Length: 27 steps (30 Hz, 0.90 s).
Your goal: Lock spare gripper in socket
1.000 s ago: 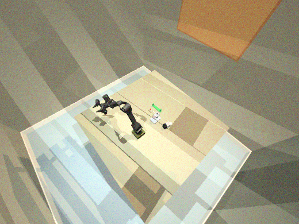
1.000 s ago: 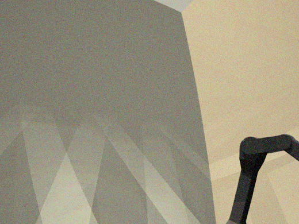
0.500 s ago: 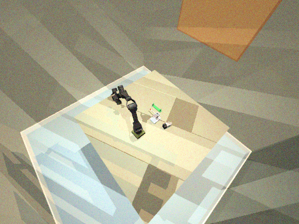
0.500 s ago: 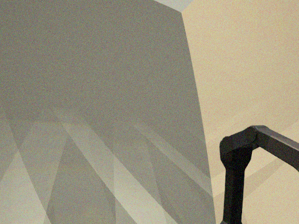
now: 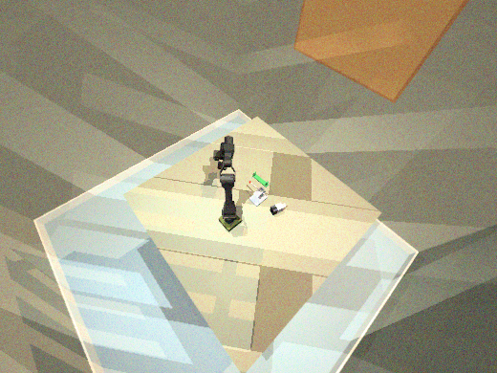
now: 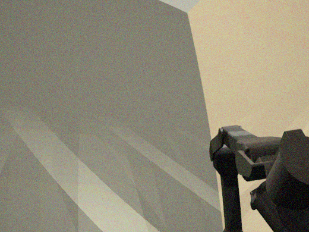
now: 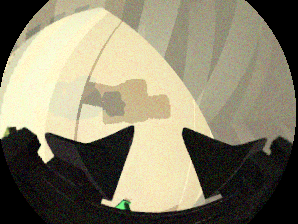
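Swing the black arm (image 5: 228, 196) (image 6: 232, 190) unhurriedly across the bench (image 5: 296, 239) (image 7: 150, 170) toward the mount (image 5: 257, 198), keeping clear of the green bar (image 5: 260, 179) (image 7: 123, 205) just above the mount in the top view. With fingers (image 5: 217, 155) parted, released and holding nothing, up and left of the mount, line up with the lock pin before closing, then draw straight along its axis, without twisting. Leave the spare gripper (image 5: 278, 208), black and white, lying right of and slightly below the mount, for afterwards. Pale, flat and small, the mount; seemingly slim and red-ended, the lock pin (image 5: 249, 182), at the mount's upper left, too tiny for judging depth in the socket.
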Each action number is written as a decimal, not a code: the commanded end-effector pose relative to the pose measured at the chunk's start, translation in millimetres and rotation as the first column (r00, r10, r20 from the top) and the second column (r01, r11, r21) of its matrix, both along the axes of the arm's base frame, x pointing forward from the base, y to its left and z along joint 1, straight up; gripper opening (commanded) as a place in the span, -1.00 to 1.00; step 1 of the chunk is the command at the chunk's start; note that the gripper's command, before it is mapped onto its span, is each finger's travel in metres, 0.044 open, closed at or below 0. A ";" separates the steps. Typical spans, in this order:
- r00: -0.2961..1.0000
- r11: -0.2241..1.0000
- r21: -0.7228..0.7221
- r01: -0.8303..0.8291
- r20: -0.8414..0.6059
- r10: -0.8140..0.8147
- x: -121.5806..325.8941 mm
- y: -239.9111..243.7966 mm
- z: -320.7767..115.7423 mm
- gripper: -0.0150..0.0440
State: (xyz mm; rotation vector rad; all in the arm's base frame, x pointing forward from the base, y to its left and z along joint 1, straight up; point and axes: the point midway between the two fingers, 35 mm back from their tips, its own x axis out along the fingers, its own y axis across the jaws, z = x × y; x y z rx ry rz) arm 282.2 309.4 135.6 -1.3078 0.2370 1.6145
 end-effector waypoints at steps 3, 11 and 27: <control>0.961 0.951 -0.168 0.261 -0.046 -0.272 32.4 -86.5 8.5 0.53; 0.818 0.774 -0.383 0.505 -0.073 -0.570 34.7 -198.2 22.9 0.53; 0.649 0.572 -0.547 0.611 -0.067 -0.758 9.7 -279.5 34.7 0.53</control>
